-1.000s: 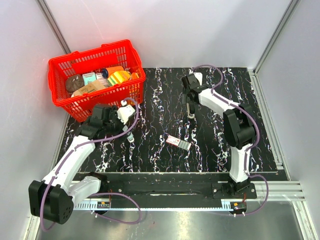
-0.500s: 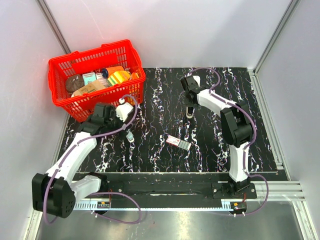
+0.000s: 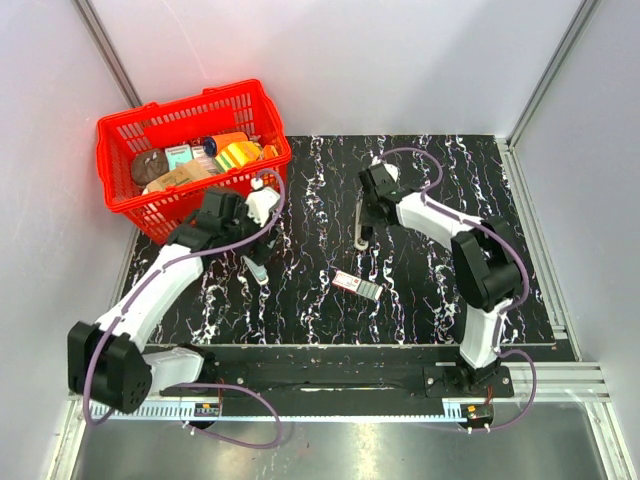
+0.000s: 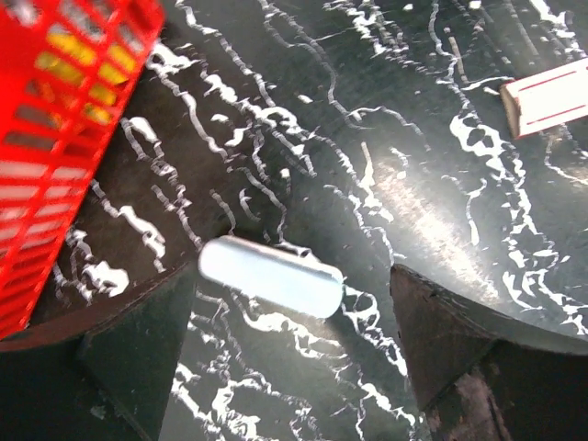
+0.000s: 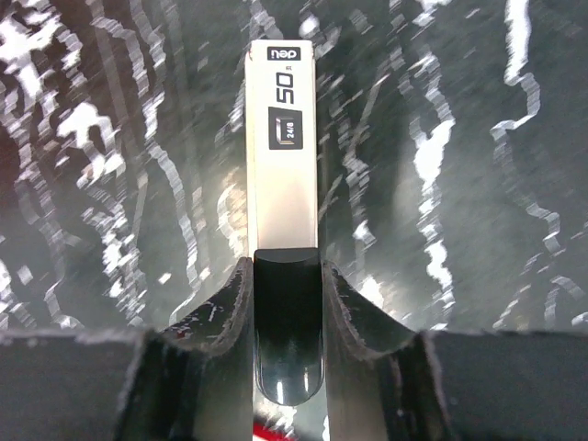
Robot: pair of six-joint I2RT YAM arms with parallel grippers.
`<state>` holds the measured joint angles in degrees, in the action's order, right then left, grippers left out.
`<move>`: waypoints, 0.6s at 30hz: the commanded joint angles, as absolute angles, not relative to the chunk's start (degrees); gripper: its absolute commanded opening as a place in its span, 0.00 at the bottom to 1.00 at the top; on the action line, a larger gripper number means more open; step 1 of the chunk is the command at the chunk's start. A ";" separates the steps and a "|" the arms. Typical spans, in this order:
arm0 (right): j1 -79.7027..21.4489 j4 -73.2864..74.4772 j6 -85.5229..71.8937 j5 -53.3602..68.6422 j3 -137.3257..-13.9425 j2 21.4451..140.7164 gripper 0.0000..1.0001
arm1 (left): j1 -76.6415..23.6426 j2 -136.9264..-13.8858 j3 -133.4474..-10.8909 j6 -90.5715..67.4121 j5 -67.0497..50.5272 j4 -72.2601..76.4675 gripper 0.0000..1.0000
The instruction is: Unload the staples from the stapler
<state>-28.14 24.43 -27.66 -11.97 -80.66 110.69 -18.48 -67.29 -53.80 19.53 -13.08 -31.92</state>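
Note:
The stapler (image 5: 283, 165) is a slim silver bar printed "50", with a black end. My right gripper (image 5: 288, 303) is shut on that black end, and the bar points away over the black marbled mat. From above, the stapler (image 3: 361, 225) hangs just left of the right gripper (image 3: 370, 212). My left gripper (image 4: 294, 331) stands open low over the mat. A short silvery strip (image 4: 271, 276), perhaps staples, lies just ahead of its fingers (image 4: 138, 349), touching neither. The left gripper (image 3: 256, 258) sits near the basket.
A red basket (image 3: 200, 105) full of packets stands at the back left, and its wall (image 4: 55, 110) is close on the left gripper's left. A small white and red staple box (image 3: 357, 285) lies mid-mat, its corner showing in the left wrist view (image 4: 548, 96).
The right gripper has closed on the stapler and swung it left and nearer. The left arm has shifted right and a little farther from the bases, its jaws narrowing slightly.

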 commanded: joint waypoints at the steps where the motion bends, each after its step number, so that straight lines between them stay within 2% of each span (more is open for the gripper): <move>1: -32.51 15.13 -36.90 -8.09 -77.00 101.61 0.00 | -22.57 -72.94 -56.34 13.10 -19.06 -25.06 0.88; 4: -34.10 13.28 -39.54 -8.00 -75.06 99.32 0.00 | -24.25 -76.28 -55.46 12.13 -23.98 -21.72 0.88; 6: -35.06 12.05 -40.95 -8.08 -74.01 97.74 0.00 | -24.70 -78.48 -55.63 11.34 -25.75 -19.87 0.95; 18: -42.01 3.26 -50.44 -10.98 -66.45 91.15 0.00 | -25.93 -89.99 -58.53 5.10 -37.08 -9.41 0.99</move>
